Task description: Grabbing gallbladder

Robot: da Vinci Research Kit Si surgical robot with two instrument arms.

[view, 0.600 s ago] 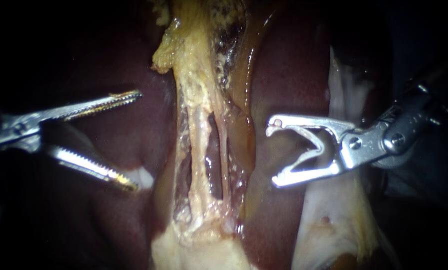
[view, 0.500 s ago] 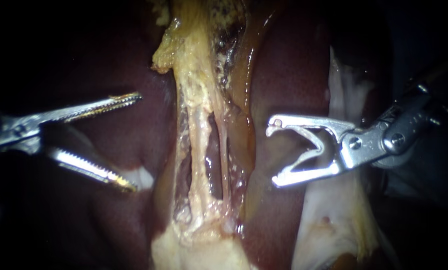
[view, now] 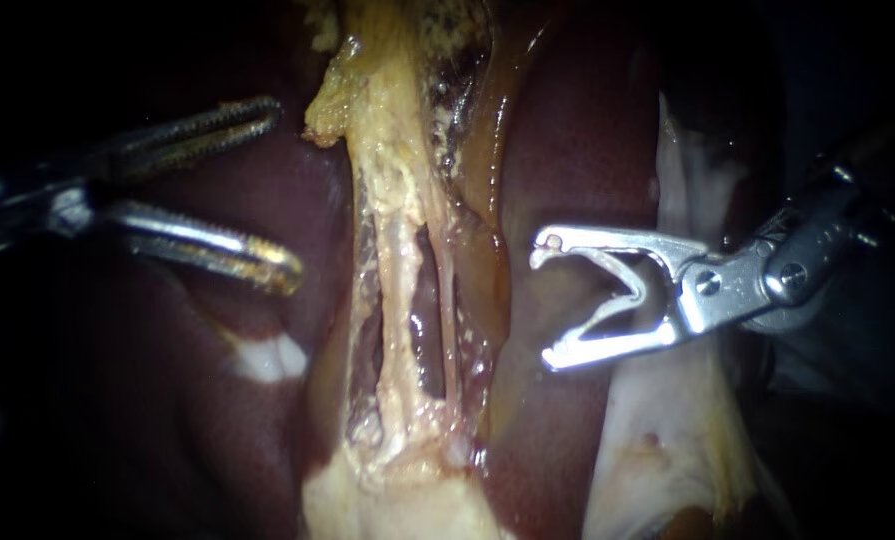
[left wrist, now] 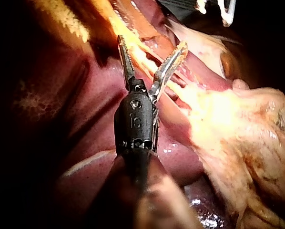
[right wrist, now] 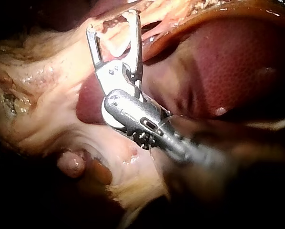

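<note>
text: none readable | left instrument [left wrist: 151, 45]: embossed mark on its dark housing, too unclear to make out

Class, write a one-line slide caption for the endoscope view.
Left instrument and right instrument, both open, flank pale strands on the liver, only the right one holding a clip.

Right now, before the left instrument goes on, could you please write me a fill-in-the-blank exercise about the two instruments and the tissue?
1. The left instrument is ___, with a clear gap at its tip.
2. The right instrument is gripping ___.
3. In the endoscope view, the pale strands lie ___ the two instruments.
4. The dark red tissue on both sides of the strands is the ___.

Missing words: open; a clip; between; liver.
</note>
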